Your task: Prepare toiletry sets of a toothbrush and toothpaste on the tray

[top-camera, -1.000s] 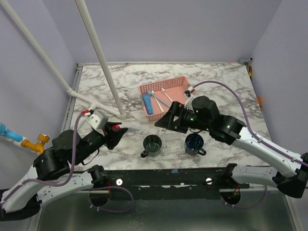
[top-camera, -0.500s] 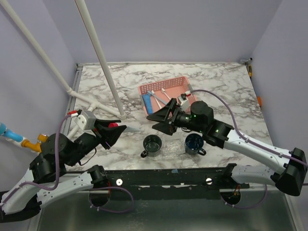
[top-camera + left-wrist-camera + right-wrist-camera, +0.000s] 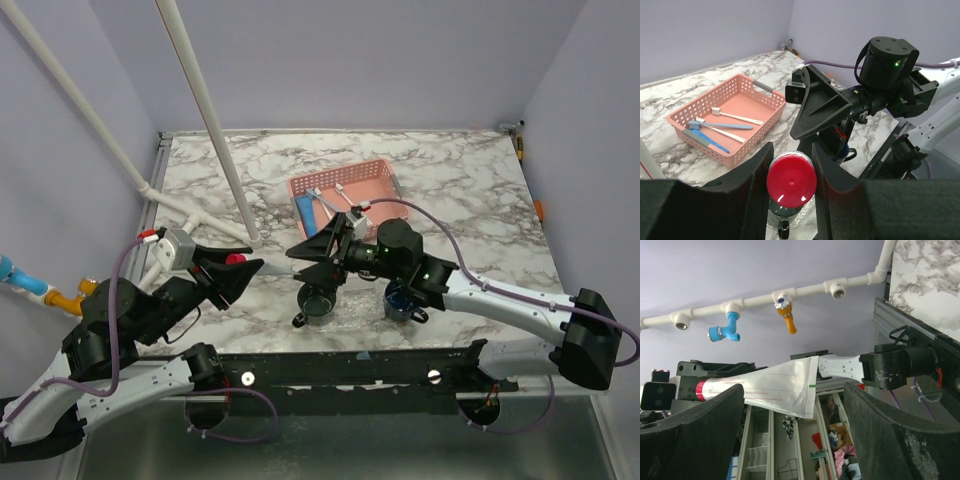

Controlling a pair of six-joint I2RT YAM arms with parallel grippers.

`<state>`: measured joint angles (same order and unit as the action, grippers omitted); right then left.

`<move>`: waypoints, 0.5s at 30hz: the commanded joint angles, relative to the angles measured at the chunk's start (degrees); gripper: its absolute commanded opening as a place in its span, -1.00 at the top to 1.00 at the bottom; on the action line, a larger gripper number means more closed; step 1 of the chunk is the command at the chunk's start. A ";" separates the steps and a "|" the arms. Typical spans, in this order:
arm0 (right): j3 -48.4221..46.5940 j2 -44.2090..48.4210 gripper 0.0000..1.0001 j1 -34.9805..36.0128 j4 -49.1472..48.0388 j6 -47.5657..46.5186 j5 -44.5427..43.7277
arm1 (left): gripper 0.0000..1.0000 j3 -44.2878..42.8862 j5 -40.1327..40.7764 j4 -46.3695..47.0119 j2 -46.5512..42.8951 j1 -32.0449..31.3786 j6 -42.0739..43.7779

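The left gripper (image 3: 791,167) has its jaws pinching a white toothpaste tube with a red cap (image 3: 266,267). The tube's flat tail points at the right gripper (image 3: 298,262), jaws spread wide. The small clear plastic tray (image 3: 352,308) lies on the marble bench (image 3: 470,190), at 3 o'clock of a dark round mug (image 3: 318,298).

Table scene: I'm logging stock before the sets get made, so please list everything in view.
toothpaste tube: one, white with red cap, held above the table's left side
toothbrushes: three, two white and one blue, lying in the basket
blue flat pack: one, blue, in the basket beside the toothbrushes
basket: one, pink, middle of the table towards the back
mugs: two, dark, near edge
tray: one, clear, between the mugs
pipe frame: one, white, back left
table: one, white-grey marble
left gripper: one, black, shut on the toothpaste tube near its cap
right gripper: one, black, open, facing the tube's flat end
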<state>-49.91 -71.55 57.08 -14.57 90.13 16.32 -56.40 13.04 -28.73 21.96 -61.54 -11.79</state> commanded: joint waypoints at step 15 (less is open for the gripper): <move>1.55 -6.20 -0.67 1.46 -20.73 10.80 4.85 | 1.00 1.20 -3.09 3.99 -0.44 -0.20 -1.84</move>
<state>-48.03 -76.97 58.15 -30.00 99.04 19.42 -55.66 11.88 -27.49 22.02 -61.54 -12.51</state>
